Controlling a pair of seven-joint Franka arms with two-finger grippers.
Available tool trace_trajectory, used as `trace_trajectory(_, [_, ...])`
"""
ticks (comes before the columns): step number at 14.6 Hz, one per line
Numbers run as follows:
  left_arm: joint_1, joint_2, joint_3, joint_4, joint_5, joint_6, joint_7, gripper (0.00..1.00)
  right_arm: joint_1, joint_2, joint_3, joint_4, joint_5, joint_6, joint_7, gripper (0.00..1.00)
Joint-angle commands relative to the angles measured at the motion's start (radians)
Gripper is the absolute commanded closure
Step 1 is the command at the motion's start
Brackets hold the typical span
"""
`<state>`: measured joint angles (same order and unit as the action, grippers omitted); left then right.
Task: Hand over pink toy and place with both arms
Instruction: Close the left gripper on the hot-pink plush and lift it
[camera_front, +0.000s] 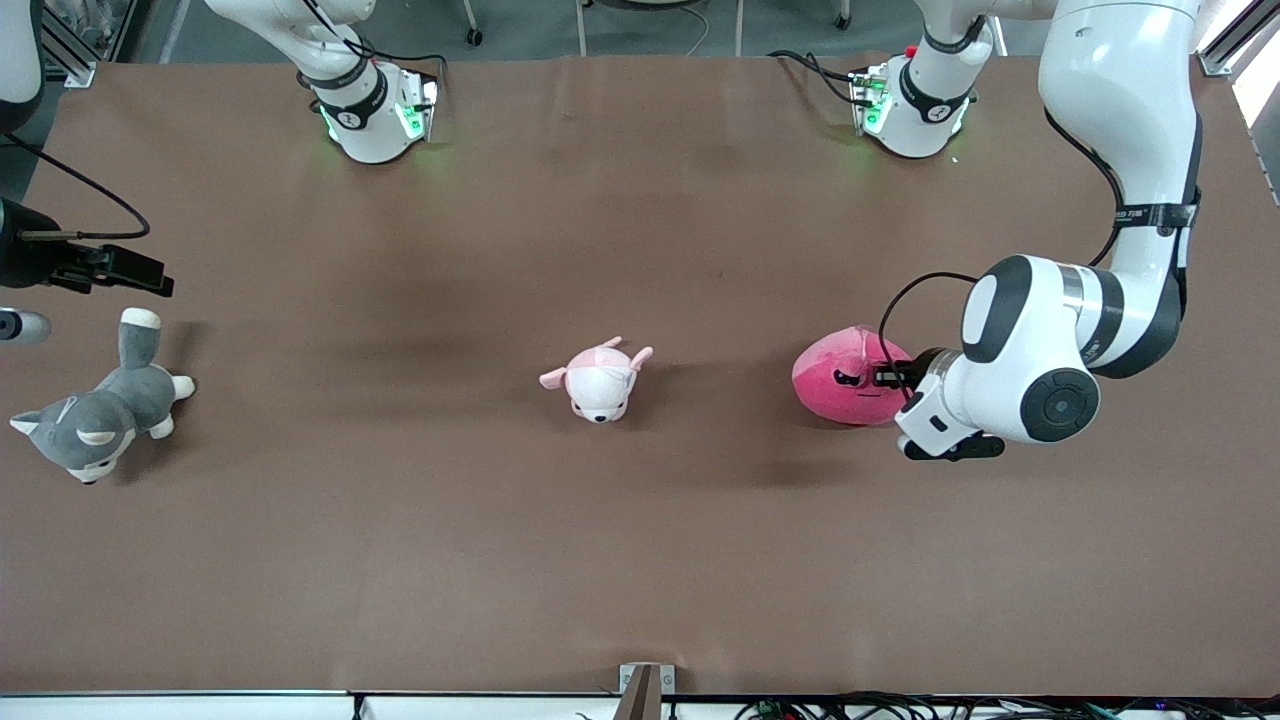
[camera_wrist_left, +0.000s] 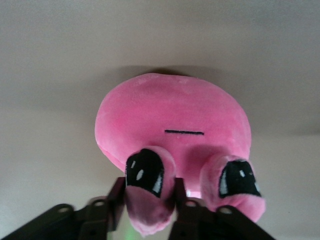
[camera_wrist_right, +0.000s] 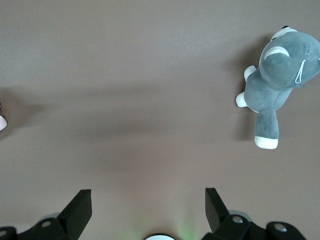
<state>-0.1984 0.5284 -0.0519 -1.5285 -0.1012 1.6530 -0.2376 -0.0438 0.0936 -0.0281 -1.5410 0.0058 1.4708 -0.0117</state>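
A brown table (camera_front: 400, 560) fills the scene, with a grey floor past the arm bases. At the right arm's end, the right gripper (camera_wrist_right: 148, 207) waits spread wide over bare table, near the grey-and-white plush dog (camera_front: 100, 410). A white and pale-pink plush animal (camera_front: 598, 380) lies mid-table. At the left arm's end, the left gripper (camera_wrist_left: 150, 202) pinches one eye-marked lobe of the pink toy (camera_front: 845, 380), which rests on the table.

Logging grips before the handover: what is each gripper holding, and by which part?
The left gripper is pinched on the pink toy by one eye-marked flap. The right gripper is open, holding nothing.
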Motion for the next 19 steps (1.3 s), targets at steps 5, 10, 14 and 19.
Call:
trace_trajectory(5, [0.011, -0.033, -0.003, -0.001, 0.015, -0.01, -0.011, 1.0, -0.01, 0.002, 0.004, 0.007, -0.018, -0.004, -0.004, 0.0])
trace_trajectory(10, [-0.01, -0.094, -0.008, 0.095, -0.073, -0.103, -0.067, 1.0, -0.001, 0.002, 0.002, 0.007, -0.02, -0.004, 0.006, 0.0])
trace_trajectory(14, [-0.058, -0.094, -0.067, 0.198, -0.114, -0.183, -0.228, 1.0, -0.011, 0.003, 0.004, 0.002, -0.007, -0.003, 0.009, 0.0])
trace_trajectory(19, [-0.081, -0.12, -0.242, 0.26, -0.112, -0.21, -0.52, 1.0, 0.001, 0.003, 0.004, 0.001, -0.006, -0.001, 0.012, 0.0])
